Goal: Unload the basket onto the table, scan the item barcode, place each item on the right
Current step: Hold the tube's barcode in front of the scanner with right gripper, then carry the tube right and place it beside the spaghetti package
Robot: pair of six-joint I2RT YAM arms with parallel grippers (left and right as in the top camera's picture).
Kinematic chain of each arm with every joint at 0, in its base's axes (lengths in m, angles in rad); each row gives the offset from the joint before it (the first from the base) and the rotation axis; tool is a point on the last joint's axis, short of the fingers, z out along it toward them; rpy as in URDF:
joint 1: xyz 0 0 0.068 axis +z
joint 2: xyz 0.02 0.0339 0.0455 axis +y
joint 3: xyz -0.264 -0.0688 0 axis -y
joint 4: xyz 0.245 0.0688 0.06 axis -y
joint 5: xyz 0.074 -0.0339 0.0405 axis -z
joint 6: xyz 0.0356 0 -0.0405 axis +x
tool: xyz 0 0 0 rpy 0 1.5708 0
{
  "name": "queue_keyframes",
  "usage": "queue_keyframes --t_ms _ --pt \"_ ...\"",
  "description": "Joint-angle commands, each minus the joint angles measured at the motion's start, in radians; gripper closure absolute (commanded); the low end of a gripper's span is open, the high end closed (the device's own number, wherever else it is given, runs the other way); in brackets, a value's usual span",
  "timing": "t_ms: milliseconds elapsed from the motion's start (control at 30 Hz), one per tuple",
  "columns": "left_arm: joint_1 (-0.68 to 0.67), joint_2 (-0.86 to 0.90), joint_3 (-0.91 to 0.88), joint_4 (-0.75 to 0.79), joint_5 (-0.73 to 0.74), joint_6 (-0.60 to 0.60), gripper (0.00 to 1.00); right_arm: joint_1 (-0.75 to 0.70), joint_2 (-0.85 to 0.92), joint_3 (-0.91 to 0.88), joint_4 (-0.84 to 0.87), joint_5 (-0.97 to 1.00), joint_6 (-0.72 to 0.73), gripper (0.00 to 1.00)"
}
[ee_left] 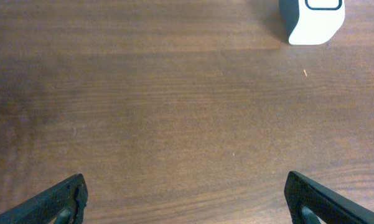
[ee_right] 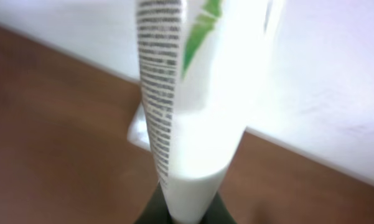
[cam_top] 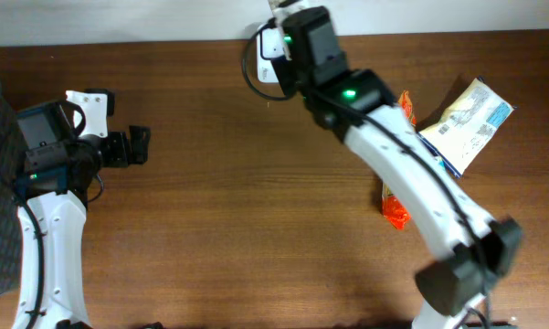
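Jaws, overhead: left gripper [cam_top: 139, 144] spread, holding nothing; right gripper [cam_top: 285, 32] at the white scanner [cam_top: 270, 46] by the far table [cam_top: 256, 228] edge. Left wrist: scanner ahead, nothing between the fingers [ee_left: 56, 202]. Right wrist: jaws pinch the lower end of a white tube [ee_right: 193, 124], upright before the scanner. Likely light, soft-walled, glossy; hold its flattened end, not the body.

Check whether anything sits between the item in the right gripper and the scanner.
Nothing visible does. The right gripper holds the white item close to the white scanner, whose corner shows just behind it in the right wrist view.
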Motion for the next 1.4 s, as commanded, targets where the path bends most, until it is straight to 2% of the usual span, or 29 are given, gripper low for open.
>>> queue_keyframes --t_ms 0,133,267,400,767,967,1033,1100,1167,1233,1267,1367 --pt "0.001 -0.003 0.005 -0.003 0.010 0.016 0.01 -0.009 0.214 0.018 0.213 0.306 -0.348 0.96" --pt "0.001 -0.003 0.005 -0.003 0.010 0.016 0.01 -0.011 0.425 0.018 0.570 0.470 -0.675 0.96" --pt "0.001 -0.003 0.005 -0.003 0.010 0.016 0.01 -0.023 0.560 0.019 0.815 0.473 -0.906 0.96" --pt "0.001 -0.003 0.005 -0.003 0.010 0.016 0.01 -0.046 0.613 0.019 0.827 0.473 -0.921 0.96" --pt "0.001 -0.003 0.005 -0.003 0.010 0.016 0.01 -0.046 0.620 0.019 0.838 0.474 -0.918 0.96" --pt "0.001 -0.003 0.005 -0.003 0.010 0.016 0.01 -0.021 0.549 0.019 0.828 0.516 -0.907 0.96" --pt "0.001 -0.003 0.005 -0.003 0.010 0.016 0.01 -0.006 0.463 0.019 0.728 0.525 -0.789 0.96" --pt "0.001 -0.003 0.005 -0.003 0.010 0.016 0.01 0.012 0.335 0.019 0.449 0.459 -0.584 0.96" --pt "0.001 -0.003 0.005 -0.003 0.010 0.016 0.01 0.017 0.217 0.019 0.174 0.306 -0.359 0.96" --pt "0.001 -0.003 0.005 -0.003 0.010 0.016 0.01 0.003 0.094 0.019 -0.127 0.128 0.003 0.96" --pt "0.001 -0.003 0.005 -0.003 0.010 0.016 0.01 -0.007 0.061 0.019 -0.230 0.070 0.130 0.95" --pt "0.001 -0.003 0.005 -0.003 0.010 0.016 0.01 -0.067 0.019 0.019 -0.575 -0.084 0.349 0.96"
